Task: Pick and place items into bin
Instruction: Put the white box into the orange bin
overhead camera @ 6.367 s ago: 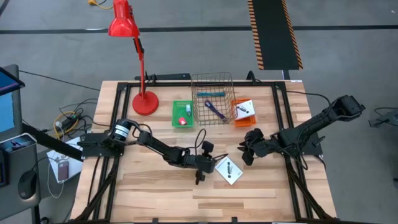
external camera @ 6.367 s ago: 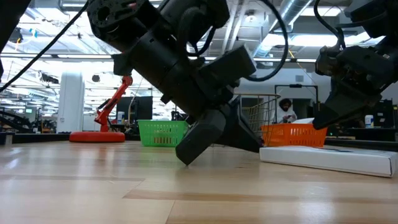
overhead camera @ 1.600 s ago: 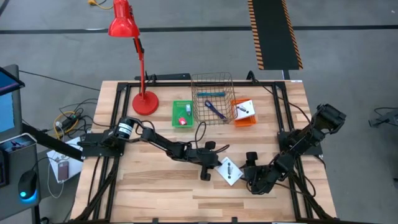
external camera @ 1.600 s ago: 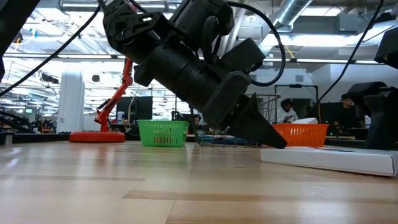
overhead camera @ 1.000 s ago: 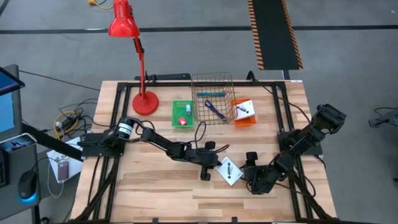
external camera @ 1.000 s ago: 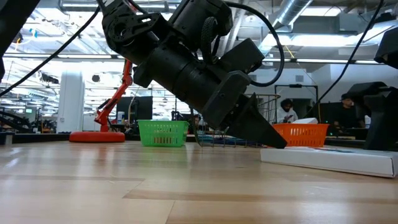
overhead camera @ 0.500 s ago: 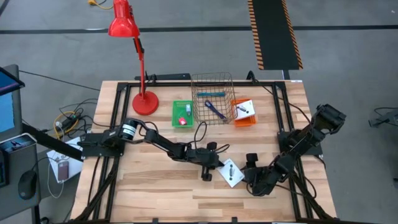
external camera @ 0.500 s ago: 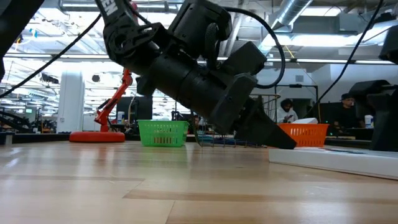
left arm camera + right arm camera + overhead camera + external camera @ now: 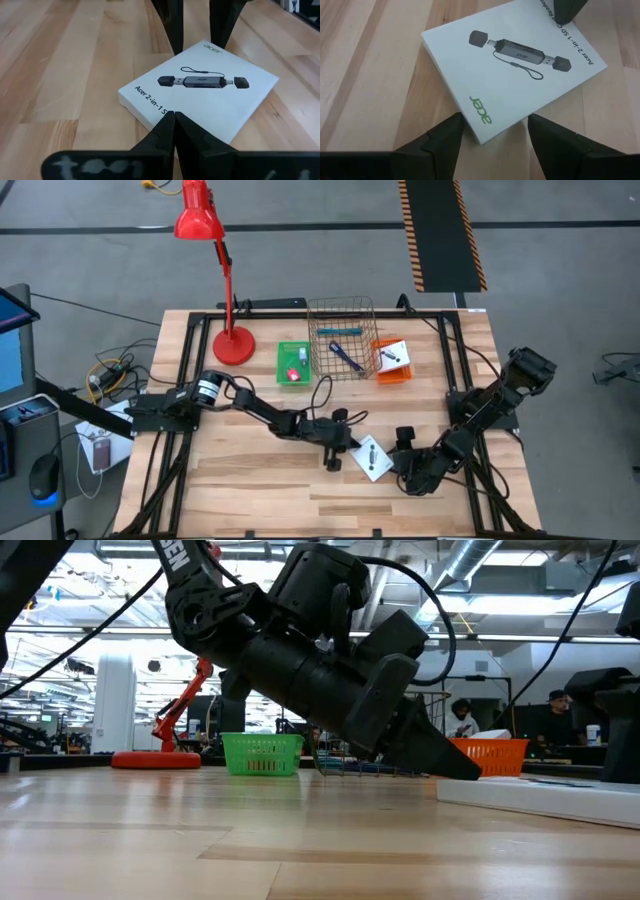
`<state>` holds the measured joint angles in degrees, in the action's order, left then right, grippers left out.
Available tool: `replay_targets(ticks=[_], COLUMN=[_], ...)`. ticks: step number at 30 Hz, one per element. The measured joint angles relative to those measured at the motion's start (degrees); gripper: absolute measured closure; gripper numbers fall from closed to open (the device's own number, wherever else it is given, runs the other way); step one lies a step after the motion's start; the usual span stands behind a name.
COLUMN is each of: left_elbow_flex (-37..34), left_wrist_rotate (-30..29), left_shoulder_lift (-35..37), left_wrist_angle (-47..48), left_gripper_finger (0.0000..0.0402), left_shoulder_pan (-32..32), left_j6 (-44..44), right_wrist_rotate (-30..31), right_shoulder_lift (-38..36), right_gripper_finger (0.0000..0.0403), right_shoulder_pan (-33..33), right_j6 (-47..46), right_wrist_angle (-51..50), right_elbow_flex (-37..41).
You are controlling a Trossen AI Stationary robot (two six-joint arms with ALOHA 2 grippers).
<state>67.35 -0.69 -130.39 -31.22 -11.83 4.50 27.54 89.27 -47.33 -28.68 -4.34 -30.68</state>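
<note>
Item: flat white printed card box (image 9: 371, 457), on the bench, lower centre of frame. My left gripper (image 9: 173, 131), fingers together, touched one corner; my right gripper (image 9: 492, 131), fingers apart, straddled the opposite corner.

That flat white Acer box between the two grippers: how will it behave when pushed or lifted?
The white box lies flat on the smooth wooden table, so it probably slides rather than tips. Its crisp edges suggest stiff card, likely light. Being thin, it may be hard to grip from above; the right gripper straddles one corner.
</note>
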Motion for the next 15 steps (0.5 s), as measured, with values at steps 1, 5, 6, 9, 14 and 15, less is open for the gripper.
replay_targets(ticks=[1,5,6,9,14,15], left_elbow_flex=[-0.56,-2.70,-2.91,-3.13,-3.14,-3.14], left_wrist_rotate=[-0.20,-0.77,-1.09,-1.72,-1.63,-1.66], left_shoulder_lift=[0.00,-0.02,-0.02,-0.02,-0.07,-0.10], left_wrist_angle=[-0.78,-4.83,-5.10,-5.29,-5.31,-5.41], left_gripper_finger=[0.0402,0.0402,0.0402,0.0402,0.0402,0.0402], left_shoulder_pan=[-0.06,-0.42,-0.53,-0.71,-0.72,-0.72], left_j6=[0.79,2.46,2.69,3.22,3.56,3.79], right_wrist_rotate=[0.03,0.04,0.04,0.06,0.14,0.14], right_shoulder_lift=[0.00,0.00,0.00,0.00,0.00,0.00], right_gripper_finger=[0.0182,0.0182,0.0182,0.0182,0.0182,0.0182], right_shoulder_pan=[0.02,0.08,0.09,0.09,0.09,0.09], right_j6=[-0.10,-0.16,-0.16,-0.17,-0.22,-0.30], right_wrist_angle=[0.00,0.04,0.06,0.07,0.07,0.07], right_elbow_flex=[0.00,-0.02,-0.02,-0.02,-0.02,-0.02])
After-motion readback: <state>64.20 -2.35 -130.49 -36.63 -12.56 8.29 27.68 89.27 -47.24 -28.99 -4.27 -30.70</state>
